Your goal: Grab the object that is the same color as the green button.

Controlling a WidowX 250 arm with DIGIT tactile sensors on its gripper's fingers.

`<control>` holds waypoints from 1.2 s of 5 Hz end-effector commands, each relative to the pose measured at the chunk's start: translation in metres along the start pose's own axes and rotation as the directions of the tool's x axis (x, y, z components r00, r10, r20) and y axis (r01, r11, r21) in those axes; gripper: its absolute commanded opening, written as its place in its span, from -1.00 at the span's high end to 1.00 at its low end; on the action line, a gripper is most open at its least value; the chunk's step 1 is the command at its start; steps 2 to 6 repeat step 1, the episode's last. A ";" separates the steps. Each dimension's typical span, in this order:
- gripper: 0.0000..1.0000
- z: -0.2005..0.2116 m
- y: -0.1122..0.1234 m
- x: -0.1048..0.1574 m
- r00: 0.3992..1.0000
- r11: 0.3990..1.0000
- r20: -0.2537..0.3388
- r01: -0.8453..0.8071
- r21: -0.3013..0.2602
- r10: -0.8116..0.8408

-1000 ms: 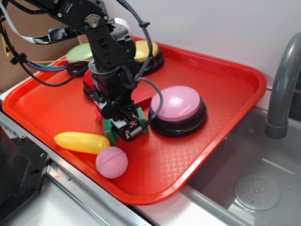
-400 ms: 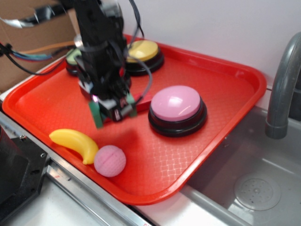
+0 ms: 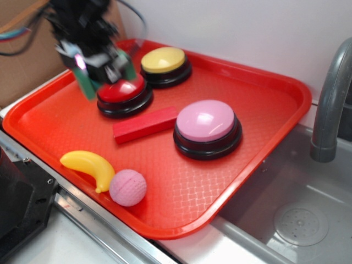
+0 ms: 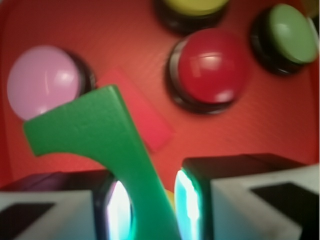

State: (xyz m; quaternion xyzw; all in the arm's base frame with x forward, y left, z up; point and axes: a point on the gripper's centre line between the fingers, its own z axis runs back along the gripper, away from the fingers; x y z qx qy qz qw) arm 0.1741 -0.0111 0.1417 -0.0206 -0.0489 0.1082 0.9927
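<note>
The fingers [image 4: 150, 200] are clamped on the green arch block [image 4: 100, 145], which stands between them with its arched cut-out facing left in the wrist view and its upper part reaching past the fingertips. In the exterior view the same fingers [image 3: 102, 69] hang blurred above the far left corner of the red tray [image 3: 264, 148], lifted clear of its floor, with the green arch block [image 3: 85, 85] showing as a dark green strip at their left side.

Below them, near the tray's far left corner, sits the red button [image 3: 122, 93]; the wrist view shows it [image 4: 212, 67] as a glossy dome on a black base. The green button [image 4: 290, 35] lies just beyond it toward the tray's left edge; in the exterior view it is hidden behind the arm. The yellow button [image 3: 164, 63] stands by the far edge, close to the red one. The pink button [image 3: 208, 127] sits near the tray's middle, and the flat red block [image 3: 146, 125] lies just beside it on the left, whether touching cannot be told. Close to the near left edge, the yellow banana [image 3: 89, 165] touches the pink ball [image 3: 127, 187].

A grey faucet [image 3: 330, 99] rises at the right, over the sink [image 3: 297, 220].
</note>
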 end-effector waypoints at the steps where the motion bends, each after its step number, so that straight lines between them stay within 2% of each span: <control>1: 1.00 0.030 0.014 0.013 0.997 0.996 0.014 0.080 0.031 -0.081; 6: 1.00 0.030 0.014 0.013 0.997 0.996 0.014 0.080 0.031 -0.081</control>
